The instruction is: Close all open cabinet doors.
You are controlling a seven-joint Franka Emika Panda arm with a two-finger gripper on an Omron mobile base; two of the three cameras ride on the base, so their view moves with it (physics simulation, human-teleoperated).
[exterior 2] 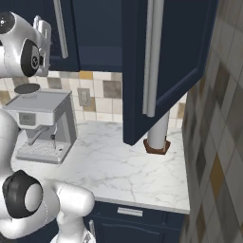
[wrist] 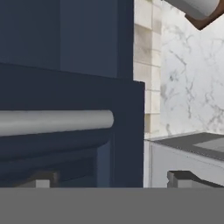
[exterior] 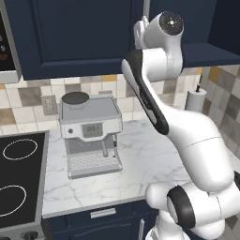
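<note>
- Fingers [wrist: 179, 178] show as two small dark tips, set wide apart with nothing between them; your gripper [wrist: 111, 180] sits right against the dark navy wall-cabinet door [wrist: 70, 127].
- That door's long silver bar handle [wrist: 54, 121] runs across just ahead of the tips, its end between them.
- Well to the right, the other navy door [exterior 2: 166, 61] stands swung out over the white marble counter [exterior 2: 128, 166], its silver handle [exterior 2: 151, 57] upright.
</note>
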